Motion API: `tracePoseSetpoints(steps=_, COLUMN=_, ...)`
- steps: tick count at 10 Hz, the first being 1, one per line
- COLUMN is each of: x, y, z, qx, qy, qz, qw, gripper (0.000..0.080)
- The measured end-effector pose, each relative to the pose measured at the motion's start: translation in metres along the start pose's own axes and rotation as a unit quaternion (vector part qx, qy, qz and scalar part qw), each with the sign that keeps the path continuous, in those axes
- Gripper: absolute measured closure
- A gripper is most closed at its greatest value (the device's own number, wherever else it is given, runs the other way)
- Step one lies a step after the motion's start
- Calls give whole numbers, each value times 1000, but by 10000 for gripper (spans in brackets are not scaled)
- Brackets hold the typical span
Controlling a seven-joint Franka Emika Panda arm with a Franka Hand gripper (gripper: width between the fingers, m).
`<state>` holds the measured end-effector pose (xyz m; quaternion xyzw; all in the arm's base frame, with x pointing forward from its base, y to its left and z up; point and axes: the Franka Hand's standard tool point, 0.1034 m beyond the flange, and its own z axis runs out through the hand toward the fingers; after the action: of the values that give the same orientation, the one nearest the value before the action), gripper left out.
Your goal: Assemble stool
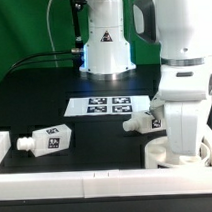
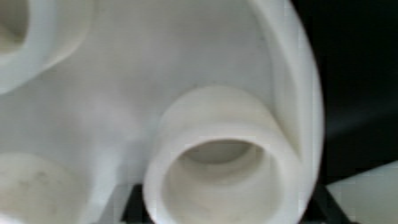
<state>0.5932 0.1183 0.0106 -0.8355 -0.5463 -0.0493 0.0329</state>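
Observation:
The stool's round white seat lies on the black table at the exterior view's right, mostly hidden by my arm. My gripper is low over it, and its jaws are hidden. The wrist view is filled by the seat very close up, with one raised round socket open and empty. One tagged white leg lies on its side at the exterior view's left. A second leg lies beside my arm, close to the seat. The third leg is out of view.
The marker board lies flat in the middle of the table. A long white border rail runs along the front, with a short piece at the left. The robot's base stands at the back.

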Motion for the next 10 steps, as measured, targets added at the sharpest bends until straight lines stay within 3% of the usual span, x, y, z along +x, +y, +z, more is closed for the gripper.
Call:
tracePoseSetpoints(steps=2, x=-2, y=2, z=0, qx=-1, qy=-1, qz=2, qw=1000, gripper=498)
tracePoseSetpoints(steps=3, x=-4, y=3, z=-1, qx=-2, qy=-1, qz=3, qw=1000, gripper=307)
tracePoseSetpoints(steps=4, x=-5, y=4, z=-1, qx=-2, qy=-1, qz=4, qw=1000, gripper=307)
tracePoseSetpoints(steps=5, x=-6, y=5, z=-1, qx=-2, qy=-1, qz=5, qw=1000, gripper=180)
tracePoseSetpoints(steps=6, x=-6, y=5, z=-2, qx=-2, qy=-1, qz=5, qw=1000, gripper=159)
tracePoseSetpoints(steps=8, x=-3, y=7, z=-21, qx=1, qy=-7, qz=9, qw=1000, gripper=151)
tracePoseSetpoints(steps=10, x=5, y=5, z=-34, qx=-8, qy=-9, qz=-13, qw=1000, gripper=151)
